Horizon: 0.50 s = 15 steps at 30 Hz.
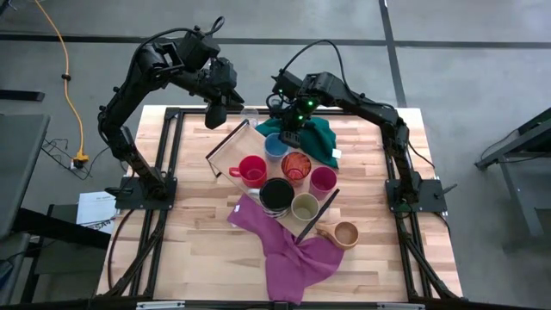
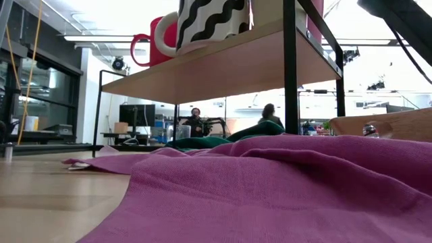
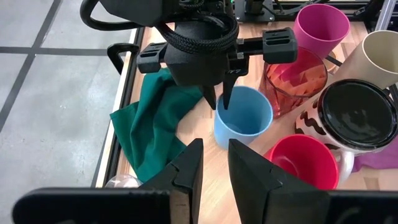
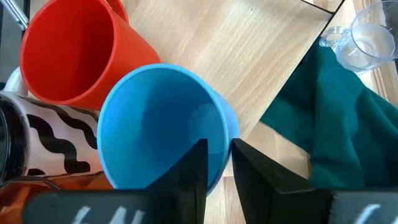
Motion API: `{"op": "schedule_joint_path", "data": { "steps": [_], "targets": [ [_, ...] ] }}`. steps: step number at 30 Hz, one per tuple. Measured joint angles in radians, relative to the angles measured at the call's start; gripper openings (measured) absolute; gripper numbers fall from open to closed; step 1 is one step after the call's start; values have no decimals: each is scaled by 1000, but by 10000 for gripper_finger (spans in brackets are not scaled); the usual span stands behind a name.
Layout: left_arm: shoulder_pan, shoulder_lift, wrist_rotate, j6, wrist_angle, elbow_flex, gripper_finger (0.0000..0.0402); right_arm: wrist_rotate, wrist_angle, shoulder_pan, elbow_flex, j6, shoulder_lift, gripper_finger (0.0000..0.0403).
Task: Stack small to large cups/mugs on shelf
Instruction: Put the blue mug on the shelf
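From above, the long light wooden shelf with thin black frame ends (image 1: 225,145) is lying slantwise across the wooden tabletop (image 1: 189,250). The right gripper (image 1: 288,138) is sitting over the small blue cup (image 1: 275,146) at the shelf's far edge. The red mug (image 1: 252,170), orange patterned glass (image 1: 295,165), magenta cup (image 1: 323,179), black-rimmed mug (image 1: 276,195) and olive-beige cup (image 1: 305,207) are crowding around it. The tan cup (image 1: 346,233) is standing apart on the tabletop, near right. The clear glass cup (image 1: 250,114) is resting at the far edge, just beside the left gripper (image 1: 215,116), which is hovering over the shelf's far left end. A green cloth (image 1: 312,138) is bunching just right of the blue cup, and a purple cloth (image 1: 288,250) is trailing toward the near edge. Print on a paper sheet (image 1: 95,208) on the floor is too small to read.

From table height, purple cloth is filling the foreground, and the black-and-white wavy mug and red mug are standing on the shelf above it. Two people are sitting in the room behind.

The left wrist camera is showing its own fingers (image 3: 186,171) slightly parted, gripping nothing, and the right gripper astride the blue cup's rim.

From the right wrist, that rim is running through the gripper; whether it is pinching or loose, I cannot tell.
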Motion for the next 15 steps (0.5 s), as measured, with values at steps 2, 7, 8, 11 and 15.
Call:
{"op": "schedule_joint_path", "data": {
  "steps": [2, 7, 8, 11, 15],
  "targets": [
    [0, 0, 0, 0, 0, 0, 65, -1, 1, 0, 0, -2, 0, 66],
    [0, 0, 0, 0, 0, 0, 65, -32, 11, 0, -19, 3, 0, 67],
    [0, 0, 0, 0, -1, 0, 65, -41, 16, 0, -26, 6, 0, 67],
    [0, 0, 0, 0, -3, 0, 65, -59, 37, 0, -50, 12, -1, 67],
    [0, 0, 0, 4, -15, 0, 65, -64, 58, 0, -50, 12, 0, 67]
  ]
}}
